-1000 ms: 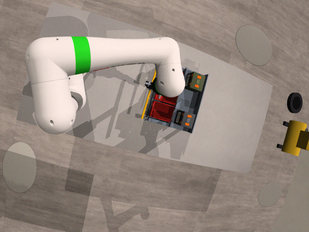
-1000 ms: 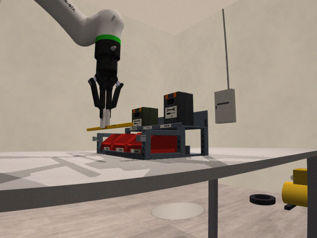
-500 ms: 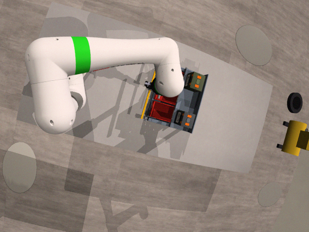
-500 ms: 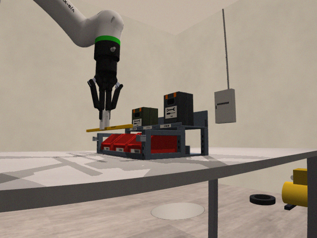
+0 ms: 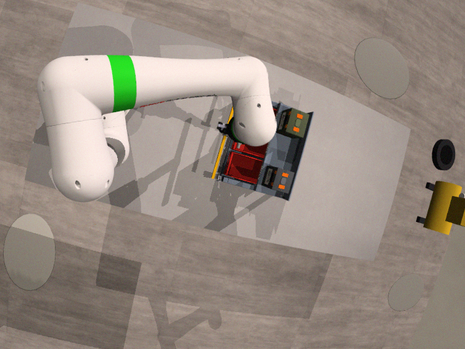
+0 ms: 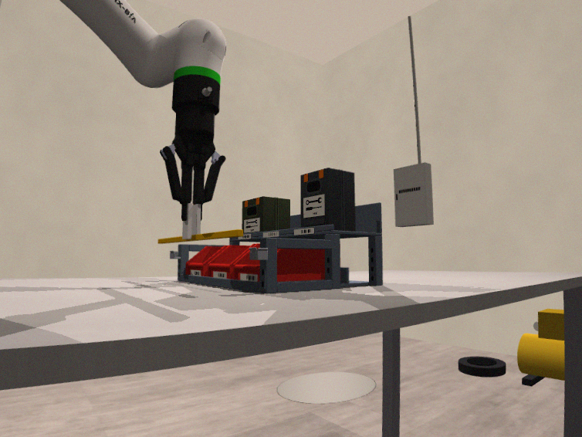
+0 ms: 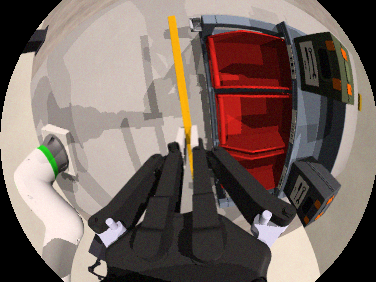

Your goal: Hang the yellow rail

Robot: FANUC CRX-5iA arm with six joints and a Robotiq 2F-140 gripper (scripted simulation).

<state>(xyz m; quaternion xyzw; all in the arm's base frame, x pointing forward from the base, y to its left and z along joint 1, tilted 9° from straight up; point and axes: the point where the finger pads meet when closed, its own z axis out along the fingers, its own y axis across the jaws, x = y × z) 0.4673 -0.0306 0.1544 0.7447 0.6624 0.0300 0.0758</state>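
Note:
My gripper (image 6: 191, 228) (image 7: 189, 134) is shut on the thin yellow rail (image 6: 216, 235) (image 7: 178, 76) (image 5: 223, 145) and holds it level, pointing straight down. The rail hangs just above and in front of the grey rack (image 6: 324, 235) (image 5: 300, 150), a little higher than the two hooks. The left hook's end plate (image 6: 174, 255) and the right hook's end plate (image 6: 258, 253) stick out in front of the red bins (image 6: 221, 265) (image 7: 254, 109) (image 5: 245, 167). In the overhead view the arm hides the rail's upper part.
A green box (image 6: 263, 214) (image 5: 296, 121) and a dark box (image 6: 326, 192) (image 5: 279, 180) stand on the rack's top shelf. A grey wall box (image 6: 413, 194) hangs at the right. A tyre (image 6: 481, 366) and a yellow machine (image 6: 545, 352) are on the floor.

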